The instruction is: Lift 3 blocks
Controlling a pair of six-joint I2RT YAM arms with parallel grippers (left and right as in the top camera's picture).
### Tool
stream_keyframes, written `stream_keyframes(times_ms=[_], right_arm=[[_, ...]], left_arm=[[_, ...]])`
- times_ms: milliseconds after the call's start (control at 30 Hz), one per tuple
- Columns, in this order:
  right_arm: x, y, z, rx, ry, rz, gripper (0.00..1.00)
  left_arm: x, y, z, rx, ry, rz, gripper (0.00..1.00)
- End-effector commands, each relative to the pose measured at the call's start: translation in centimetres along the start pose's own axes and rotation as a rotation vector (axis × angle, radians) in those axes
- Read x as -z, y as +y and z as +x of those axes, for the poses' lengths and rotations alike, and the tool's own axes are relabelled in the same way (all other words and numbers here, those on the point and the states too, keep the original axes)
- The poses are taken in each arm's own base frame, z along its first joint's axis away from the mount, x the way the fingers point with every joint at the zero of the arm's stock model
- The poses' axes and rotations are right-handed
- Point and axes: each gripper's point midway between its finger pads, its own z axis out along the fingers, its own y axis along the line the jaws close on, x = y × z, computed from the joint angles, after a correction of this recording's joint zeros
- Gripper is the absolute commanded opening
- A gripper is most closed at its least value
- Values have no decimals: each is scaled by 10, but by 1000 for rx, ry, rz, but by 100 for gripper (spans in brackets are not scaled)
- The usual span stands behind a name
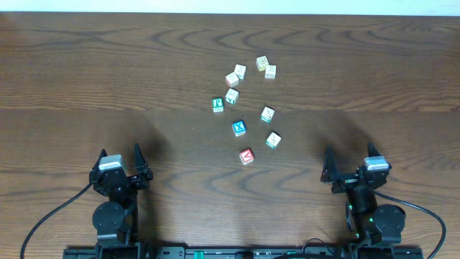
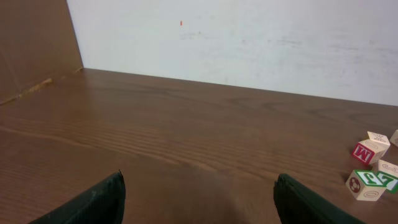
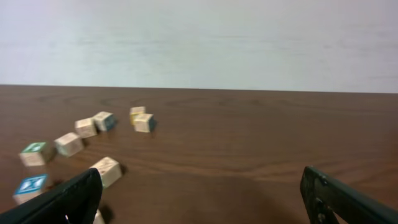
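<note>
Left gripper point(image 1: 121, 153): we found it released, jaws wide apart and holding nothing, parked over bare wood at the table's point(image 1: 72, 72) seven o'clock edge in the overhead view.

Right gripper point(image 1: 348, 155): we noted it also released and holding nothing, moving at the five o'clock edge, well apart from every block.

Red block point(image 1: 246, 156): white "A" facing up. It sat on the table between five and six o'clock of the blue block point(image 1: 239, 128), near it but not touching, and was the block closest to the arms.

Nearer pale block point(image 1: 273, 139): cream with teal marks, turned a little askew. We placed it at four o'clock of the blue block, standing alone.

Farther pale block point(image 1: 267, 114): cream with green marks, at two o'clock of the blue block, also alone.

Blue block: white "X" on top, roughly mid-table.

Green block point(image 1: 218, 105): between ten and eleven o'clock of the blue block.

Far cluster point(image 1: 232, 79): we counted five more pale blocks grouped loosely at twelve o'clock of the blue block, farther from the arms.
</note>
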Motion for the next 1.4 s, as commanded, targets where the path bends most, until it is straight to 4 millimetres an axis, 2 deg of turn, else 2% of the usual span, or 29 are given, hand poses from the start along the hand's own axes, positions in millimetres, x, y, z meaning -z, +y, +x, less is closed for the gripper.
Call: stream_keyframes(times_ms=[0, 267, 567, 800, 933, 1033, 1167, 1367], right_arm=[[1, 9, -4, -5, -8, -59, 99], [0, 10, -30, 22, 31, -57, 99], [-27, 8, -63, 66, 322, -66, 99], [-38, 7, -71, 9, 600, -76, 99], [-34, 19, -72, -45, 739, -139, 99], [-25, 29, -65, -108, 878, -190, 99], [-26, 48, -62, -179, 907, -302, 99], [-33, 55, -61, -206, 906, -351, 99]], left_arm=[[0, 7, 15, 2, 50, -38, 77], [0, 7, 15, 2, 50, -37, 77], [0, 7, 15, 2, 50, -38, 77], [0, 6, 15, 3, 51, -34, 77], [0, 6, 15, 3, 51, -34, 77], [0, 6, 16, 2, 53, -34, 77], [0, 3, 16, 3, 55, -17, 77], [0, -2, 17, 3, 58, 15, 77]])
